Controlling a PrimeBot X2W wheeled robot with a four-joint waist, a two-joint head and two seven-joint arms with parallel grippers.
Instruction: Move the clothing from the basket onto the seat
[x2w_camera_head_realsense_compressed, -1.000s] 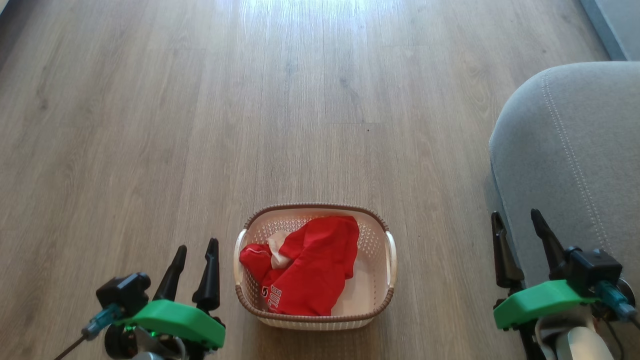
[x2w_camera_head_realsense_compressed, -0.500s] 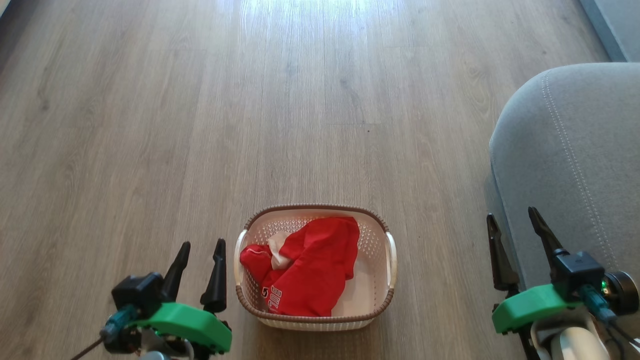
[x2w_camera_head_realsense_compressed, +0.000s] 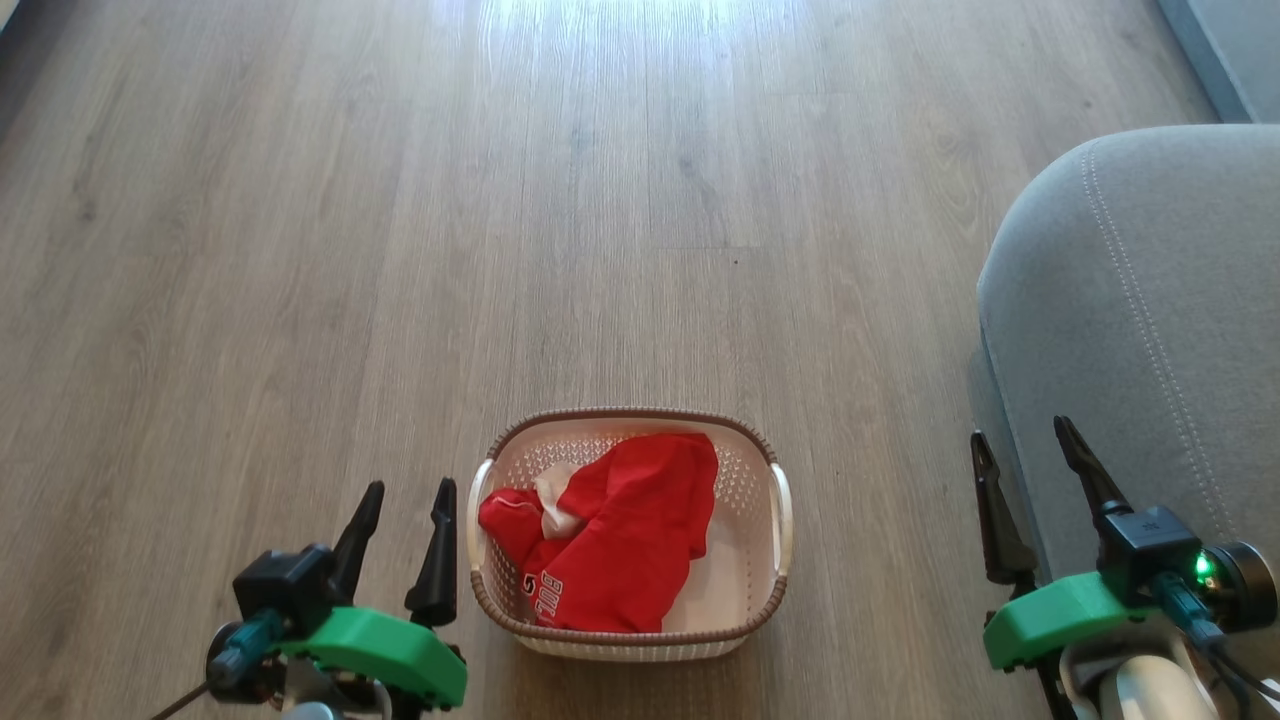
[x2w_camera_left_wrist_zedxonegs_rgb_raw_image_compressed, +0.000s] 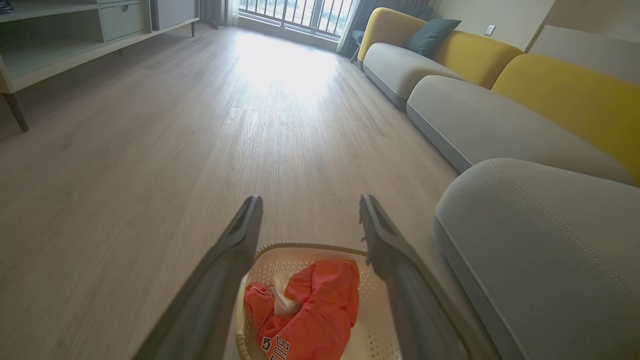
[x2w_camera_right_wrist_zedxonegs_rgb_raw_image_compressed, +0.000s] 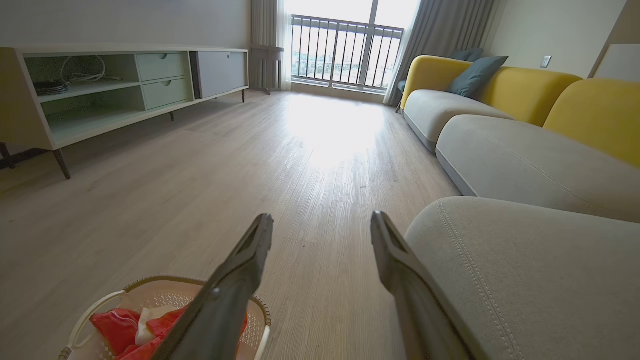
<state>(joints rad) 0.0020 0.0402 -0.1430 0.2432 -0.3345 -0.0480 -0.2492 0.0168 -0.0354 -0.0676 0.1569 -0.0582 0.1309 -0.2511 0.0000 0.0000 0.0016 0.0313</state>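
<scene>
On the wood floor (x2w_camera_head_realsense_compressed: 400, 250), between the arms: basket (x2w_camera_head_realsense_compressed: 745, 480), clothing (x2w_camera_head_realsense_compressed: 625, 530) heaped inside, bunched toward its left wall. Seat (x2w_camera_head_realsense_compressed: 1150, 300) well off to the right. Left gripper (x2w_camera_head_realsense_compressed: 411, 484) just beside the basket's left handle, jaws spread, empty. Right gripper (x2w_camera_head_realsense_compressed: 1020, 428) beside the seat's edge, jaws spread, empty.

Risks as I judge them:
- A shallow pinch lifts part of the heap and leaves the rest.
- A finger catching the rim drags or tips the light basket.
- Trailing fabric snags or drops short of the seat.

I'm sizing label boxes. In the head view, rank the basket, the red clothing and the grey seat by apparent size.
1. seat, largest, though cropped by the frame edge
2. basket
3. clothing, lying within the basket
</scene>
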